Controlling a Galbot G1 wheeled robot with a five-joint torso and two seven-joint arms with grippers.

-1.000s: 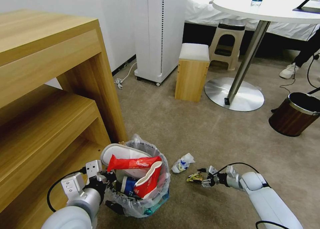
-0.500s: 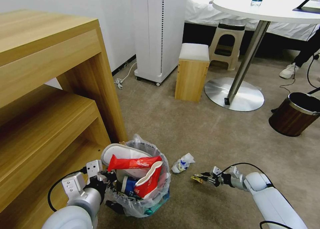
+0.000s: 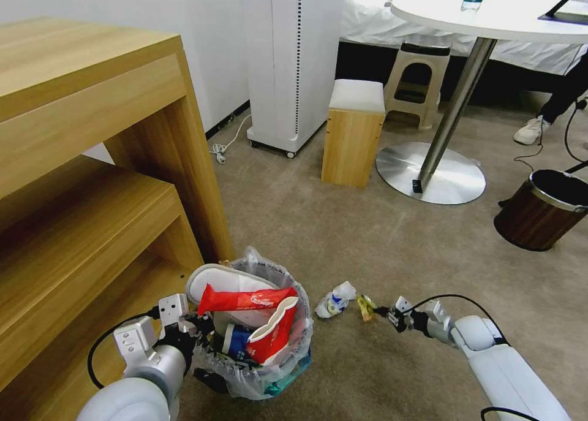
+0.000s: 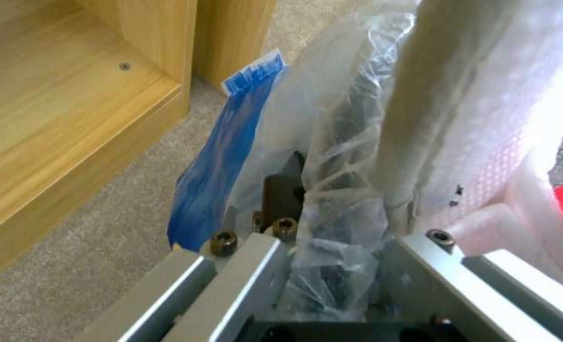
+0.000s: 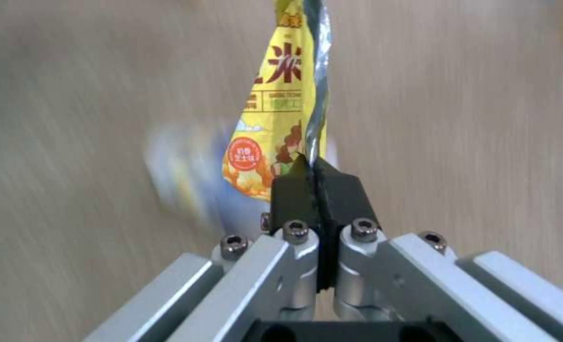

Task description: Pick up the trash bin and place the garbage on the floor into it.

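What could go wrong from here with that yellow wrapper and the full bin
The right claw pinches the yellow wrapper only by its thin edge, so it may slip out on the way over. The trash bin, held at its rim by the left claw, is already heaped with a white slipper and a red wrapper, so new litter might slide off. The crumpled white packet lies near the path and could get knocked.

Wooden shelf unit (image 3: 92,163) left; white appliance (image 3: 294,59), wooden stool (image 3: 354,133), round table (image 3: 490,16), brown bin (image 3: 542,209).
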